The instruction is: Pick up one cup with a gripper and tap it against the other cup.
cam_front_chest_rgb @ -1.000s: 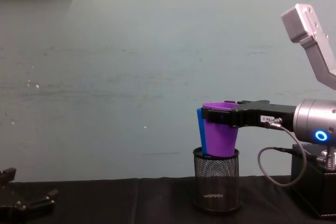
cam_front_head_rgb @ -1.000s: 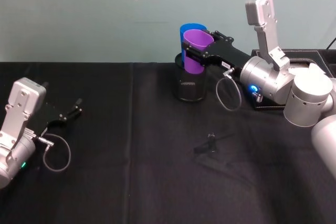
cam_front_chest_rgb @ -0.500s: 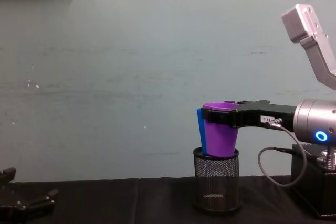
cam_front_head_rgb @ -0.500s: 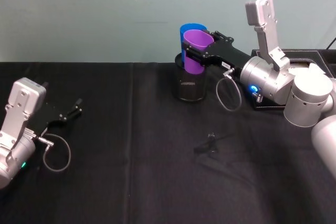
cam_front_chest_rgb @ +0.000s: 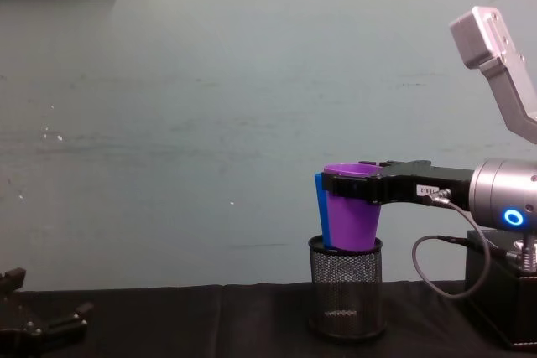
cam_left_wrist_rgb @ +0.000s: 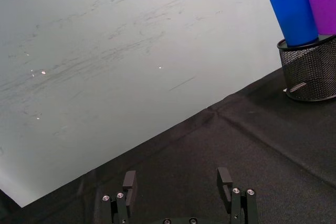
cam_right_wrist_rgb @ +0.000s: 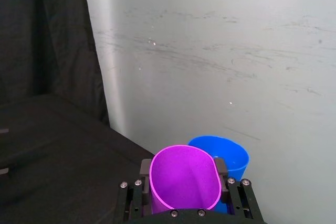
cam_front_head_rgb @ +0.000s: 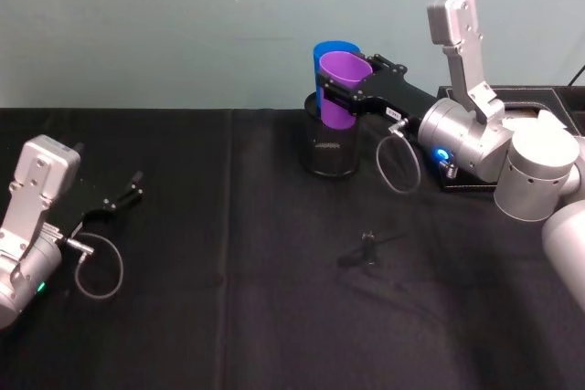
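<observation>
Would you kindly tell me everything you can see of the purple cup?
The purple cup is a smooth, tapered plastic tumbler, upright, its rim squeezed slightly oval. The right gripper clamps it just below the rim. Its base dips into the black mesh holder, close beside the blue cup; contact between them is unclear.

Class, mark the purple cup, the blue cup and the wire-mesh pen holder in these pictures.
purple cup [cam_front_chest_rgb: 352, 224]: chest view, lower half of its front wall.
blue cup [cam_left_wrist_rgb: 294, 17]: left wrist view, middle of its side wall.
wire-mesh pen holder [cam_front_chest_rgb: 346, 291]: chest view, its mesh wall.
</observation>
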You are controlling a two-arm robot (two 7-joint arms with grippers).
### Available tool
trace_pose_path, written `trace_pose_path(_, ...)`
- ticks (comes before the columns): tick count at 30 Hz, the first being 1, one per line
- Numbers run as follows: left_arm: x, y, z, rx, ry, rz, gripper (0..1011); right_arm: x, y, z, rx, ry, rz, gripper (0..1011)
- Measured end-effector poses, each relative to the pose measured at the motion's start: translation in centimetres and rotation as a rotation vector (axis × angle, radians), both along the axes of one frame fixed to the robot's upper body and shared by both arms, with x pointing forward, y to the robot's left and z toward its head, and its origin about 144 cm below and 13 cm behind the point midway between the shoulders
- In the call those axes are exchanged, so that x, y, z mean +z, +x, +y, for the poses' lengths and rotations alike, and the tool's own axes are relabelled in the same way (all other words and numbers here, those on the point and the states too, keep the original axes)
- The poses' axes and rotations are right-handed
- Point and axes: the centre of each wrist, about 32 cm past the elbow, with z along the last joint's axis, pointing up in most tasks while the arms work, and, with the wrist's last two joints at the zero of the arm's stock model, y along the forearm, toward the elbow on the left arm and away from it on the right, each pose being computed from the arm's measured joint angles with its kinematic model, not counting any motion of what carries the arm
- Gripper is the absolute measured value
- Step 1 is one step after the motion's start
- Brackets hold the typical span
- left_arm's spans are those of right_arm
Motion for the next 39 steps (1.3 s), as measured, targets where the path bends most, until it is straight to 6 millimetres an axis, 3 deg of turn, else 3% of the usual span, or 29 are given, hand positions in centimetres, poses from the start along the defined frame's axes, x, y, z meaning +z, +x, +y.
trace_pose_path(39, 0.0, 0.0, 0.0, 0.0, 0.0, 0.0, 1000, 0.0, 0.0, 0.0, 0.0, 0.0, 0.0, 716)
